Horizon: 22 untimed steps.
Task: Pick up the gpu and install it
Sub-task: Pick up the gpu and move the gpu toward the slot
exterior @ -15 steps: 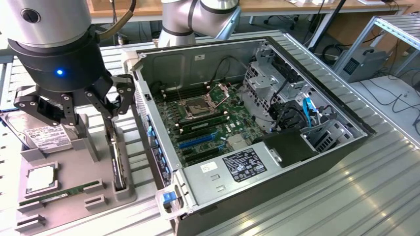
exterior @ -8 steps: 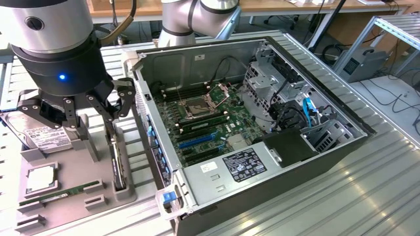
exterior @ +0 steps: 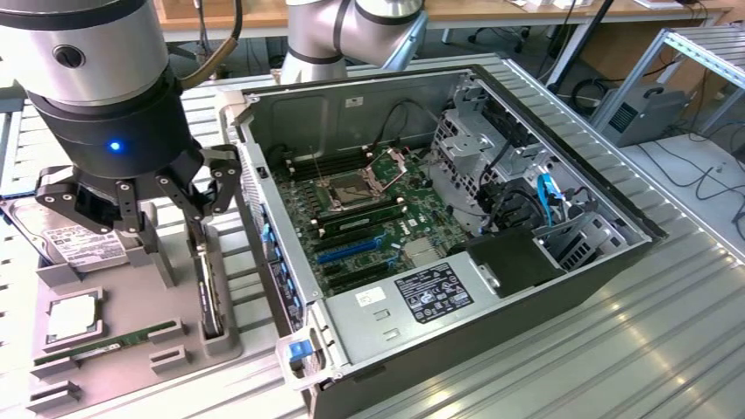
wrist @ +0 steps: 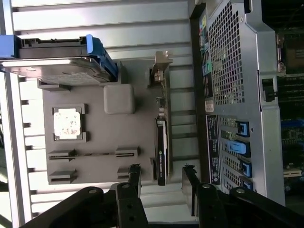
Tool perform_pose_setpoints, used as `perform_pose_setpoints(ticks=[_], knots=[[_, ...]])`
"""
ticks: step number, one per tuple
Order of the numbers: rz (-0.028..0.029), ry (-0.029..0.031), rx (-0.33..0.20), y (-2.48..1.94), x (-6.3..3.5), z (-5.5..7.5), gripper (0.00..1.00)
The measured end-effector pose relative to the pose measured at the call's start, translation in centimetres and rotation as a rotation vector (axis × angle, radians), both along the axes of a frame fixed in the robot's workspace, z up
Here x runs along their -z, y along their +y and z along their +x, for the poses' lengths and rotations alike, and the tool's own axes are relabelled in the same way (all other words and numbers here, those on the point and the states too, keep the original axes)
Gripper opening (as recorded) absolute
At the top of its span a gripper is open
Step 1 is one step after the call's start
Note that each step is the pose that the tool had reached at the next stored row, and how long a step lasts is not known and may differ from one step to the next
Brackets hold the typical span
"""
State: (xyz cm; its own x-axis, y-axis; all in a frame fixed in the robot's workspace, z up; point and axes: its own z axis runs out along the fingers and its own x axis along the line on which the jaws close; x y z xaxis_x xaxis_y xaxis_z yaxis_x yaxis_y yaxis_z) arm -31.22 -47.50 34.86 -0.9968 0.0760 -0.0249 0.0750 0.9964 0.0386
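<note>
hovering my empty, wide-spread gripper (wrist: 162,175) over the thin dark gpu card (wrist: 161,142), upright at the edge of the grey plastic tray (wrist: 95,142); nothing picked or installed.

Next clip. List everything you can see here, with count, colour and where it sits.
gpu: one, dark, standing on edge in the tray, next to the case.
hard drive: one, silver with white label, on the tray beside the tool.
processor chip: one, silver, in a tray pocket.
RAM stick: one, green, in a tray slot.
tray: one, grey, at the exterior view's left.
computer case: one, dark, open, green motherboard inside.
table: one, silver slats.
arm: one, silver and black, over the tray.
tool: one, black, open, above the gpu.
</note>
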Motion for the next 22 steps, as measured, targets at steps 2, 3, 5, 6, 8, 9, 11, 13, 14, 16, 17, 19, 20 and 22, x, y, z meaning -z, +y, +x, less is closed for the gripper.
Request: perform_pose_setpoints(ticks=[2, 3, 5, 6, 8, 9, 11, 13, 14, 16, 17, 19, 20, 22], knots=[[-0.0003, 0.0001, 0.000, 0.01, 0.18, 0.0, 0.48], [-0.0004, 0.0000, 0.000, 0.01, 0.26, 0.0, 0.48], [-0.0007, 0.0001, 0.000, 0.02, 0.42, 0.0, 0.48], [-0.0009, 0.0001, 0.000, 0.02, 0.50, 0.0, 0.48], [-0.0011, 0.0000, 0.000, 0.02, 0.68, 0.0, 0.48], [-0.0012, 0.0001, 0.000, 0.02, 0.77, 0.0, 0.48], [-0.0014, 0.0000, 0.000, 0.03, 0.94, 0.0, 0.48], [-0.0017, 0.0001, 0.000, 0.03, 1.11, 0.0, 0.48], [-0.0018, 0.0000, 0.000, 0.03, 1.23, 0.0, 0.48], [-0.0022, 0.0001, 0.000, 0.05, 1.41, 0.0, 0.48], [-0.0023, 0.0001, 0.000, 0.06, 1.50, 0.0, 0.48], [-0.0028, 0.0001, 0.000, 0.09, 1.68, 0.0, 0.48], [-0.0030, 0.0001, 0.000, 0.11, 1.76, 0.0, 0.48], [-0.0033, 0.0000, 0.000, 0.15, 1.91, 0.0, 0.48]])
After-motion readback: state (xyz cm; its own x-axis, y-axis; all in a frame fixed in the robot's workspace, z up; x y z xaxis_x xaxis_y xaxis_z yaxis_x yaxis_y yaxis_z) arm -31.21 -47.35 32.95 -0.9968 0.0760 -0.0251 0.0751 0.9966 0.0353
